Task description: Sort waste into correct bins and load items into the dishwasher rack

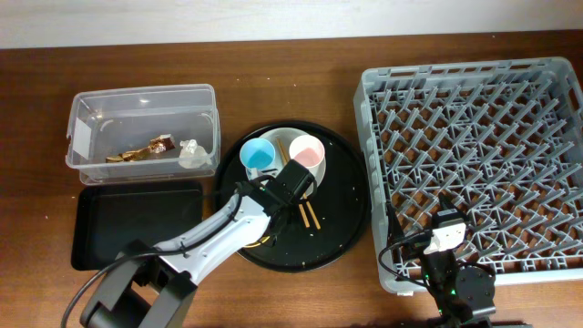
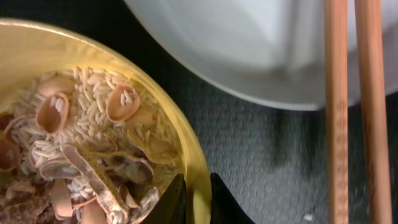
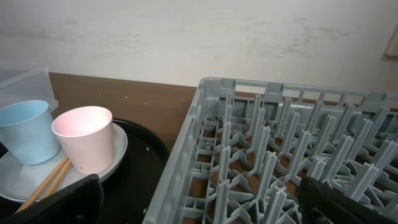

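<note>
My left gripper (image 2: 198, 199) is slightly open around the rim of the small yellow bowl (image 2: 37, 43), one finger inside and one outside. The bowl holds tan food scraps and rice (image 2: 93, 143). Right of it lie the wooden chopsticks (image 2: 339, 112) across the white plate (image 2: 249, 50). From overhead, the left gripper (image 1: 284, 189) covers the bowl. The blue cup (image 1: 258, 156) and pink cup (image 1: 307, 152) stand upright on the plate. My right gripper (image 3: 199, 208) is open and holds nothing, over the front left corner of the grey dishwasher rack (image 1: 373, 182).
The clear box (image 1: 146, 96) at the back left holds a gold-brown wrapper (image 1: 150, 148) and a white tissue (image 1: 191, 153). A flat black tray (image 1: 137, 223) lies in front of it. The plate and cups sit on a round black tray (image 1: 342, 219).
</note>
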Robot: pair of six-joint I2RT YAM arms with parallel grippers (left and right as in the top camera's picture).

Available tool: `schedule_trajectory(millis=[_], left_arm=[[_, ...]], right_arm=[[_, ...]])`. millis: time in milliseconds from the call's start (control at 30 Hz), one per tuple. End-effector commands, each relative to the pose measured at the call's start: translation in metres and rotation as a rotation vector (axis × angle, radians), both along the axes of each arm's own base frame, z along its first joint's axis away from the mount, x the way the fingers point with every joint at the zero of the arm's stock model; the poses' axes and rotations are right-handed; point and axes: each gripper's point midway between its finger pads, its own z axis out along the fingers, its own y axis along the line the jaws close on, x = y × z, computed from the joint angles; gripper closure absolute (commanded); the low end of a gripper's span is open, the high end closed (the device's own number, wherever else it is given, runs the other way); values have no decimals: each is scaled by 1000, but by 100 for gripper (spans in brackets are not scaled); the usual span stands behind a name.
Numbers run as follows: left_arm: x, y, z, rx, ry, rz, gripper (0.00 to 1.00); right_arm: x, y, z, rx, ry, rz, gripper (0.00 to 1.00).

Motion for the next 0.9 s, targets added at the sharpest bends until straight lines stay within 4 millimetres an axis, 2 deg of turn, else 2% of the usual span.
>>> schedule_trajectory(millis=[0, 167, 300, 400, 567, 633, 767, 867], left_arm=[[-20, -6, -6, -27, 94, -128, 90], [-34, 7, 4, 22, 128, -228, 90], [-25, 20, 20, 85, 51, -239, 88], [-20, 20, 24, 85, 20, -235, 81], [-17, 17, 24, 76, 7, -234, 80], [-14, 14, 25, 65, -9, -234, 76], [-2, 4, 27, 30, -63, -231, 76], [0, 3, 24, 29, -64, -231, 76]], right_arm=[[0, 0, -3, -1, 6, -2, 1], [0, 0, -3, -1, 6, -2, 2], [0, 0, -3, -1, 6, -2, 2], [0, 0, -3, -1, 6, -2, 2], [0, 0, -3, -1, 6, -2, 2], [0, 0, -3, -1, 6, -2, 2], [0, 0, -3, -1, 6, -2, 2], [0, 0, -3, -1, 6, -2, 2]])
